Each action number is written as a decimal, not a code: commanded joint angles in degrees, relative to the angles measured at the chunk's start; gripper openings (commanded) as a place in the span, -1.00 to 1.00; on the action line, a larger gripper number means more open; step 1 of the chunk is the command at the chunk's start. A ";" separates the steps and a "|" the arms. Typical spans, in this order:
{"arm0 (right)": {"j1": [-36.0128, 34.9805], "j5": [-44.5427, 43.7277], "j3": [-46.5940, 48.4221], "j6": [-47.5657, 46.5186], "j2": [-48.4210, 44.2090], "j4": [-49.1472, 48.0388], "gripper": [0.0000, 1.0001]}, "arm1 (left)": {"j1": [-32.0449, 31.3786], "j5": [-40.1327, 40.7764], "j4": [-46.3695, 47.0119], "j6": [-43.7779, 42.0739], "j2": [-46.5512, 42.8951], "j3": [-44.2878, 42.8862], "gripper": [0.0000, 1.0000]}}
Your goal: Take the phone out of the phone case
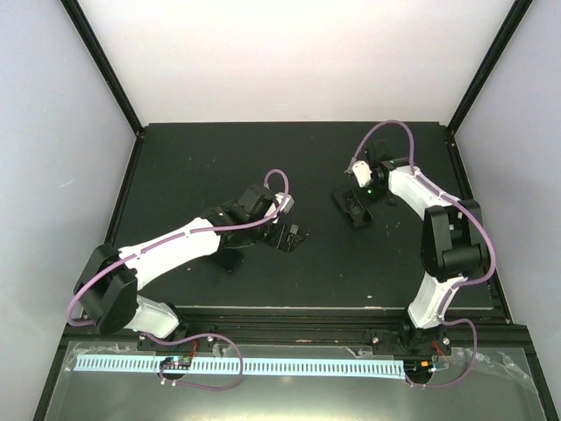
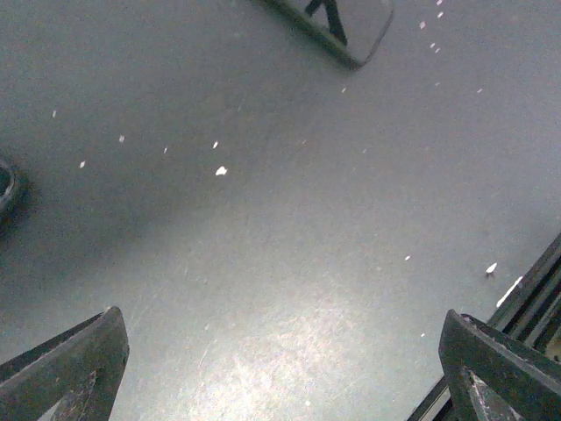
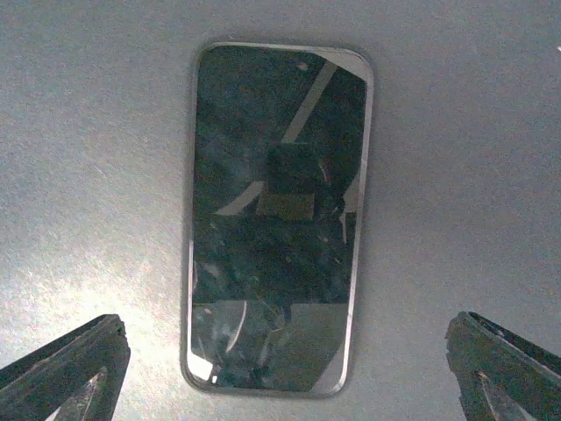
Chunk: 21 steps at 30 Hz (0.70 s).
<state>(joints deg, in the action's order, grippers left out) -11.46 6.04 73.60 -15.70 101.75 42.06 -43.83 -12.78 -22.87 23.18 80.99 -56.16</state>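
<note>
The phone (image 3: pixel 276 219) lies flat and screen up on the black mat, its dark glass reflecting the rig. A thin grey rim runs round it, and I cannot tell whether that is the phone case. My right gripper (image 3: pixel 285 377) hovers above the phone's near end, open, with a finger well off each long side and nothing touched. In the top view that gripper (image 1: pixel 355 210) covers only part of the phone. My left gripper (image 1: pixel 291 235) is open over bare mat left of it (image 2: pixel 280 368). One corner of the phone (image 2: pixel 346 26) shows far ahead.
The black mat (image 1: pixel 193 175) fills the table inside white walls. The table's near edge rail (image 2: pixel 535 289) runs close by the left gripper's right finger. A dark rounded edge (image 2: pixel 5 186) shows at the left border of the left wrist view, and I cannot identify it.
</note>
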 commanded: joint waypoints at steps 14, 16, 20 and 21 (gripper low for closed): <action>-8.45 -13.98 10.52 5.39 10.19 3.72 0.99 | -0.11 1.61 0.37 2.55 -0.32 1.81 0.98; -8.69 -13.39 10.95 5.82 11.34 3.98 0.99 | -0.12 1.65 0.31 2.62 -0.32 2.15 0.98; -8.84 -13.73 11.33 6.99 13.51 4.08 0.99 | -0.11 1.52 1.04 3.19 -0.72 3.41 0.98; -8.84 -14.03 11.20 7.19 13.98 4.08 0.99 | -0.12 1.27 1.43 3.53 -0.81 3.77 0.98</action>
<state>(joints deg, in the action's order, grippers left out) -20.14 -6.02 83.74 -10.31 114.28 45.25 -43.83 -11.77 -23.33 25.23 81.10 -53.45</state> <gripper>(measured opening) 0.996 0.989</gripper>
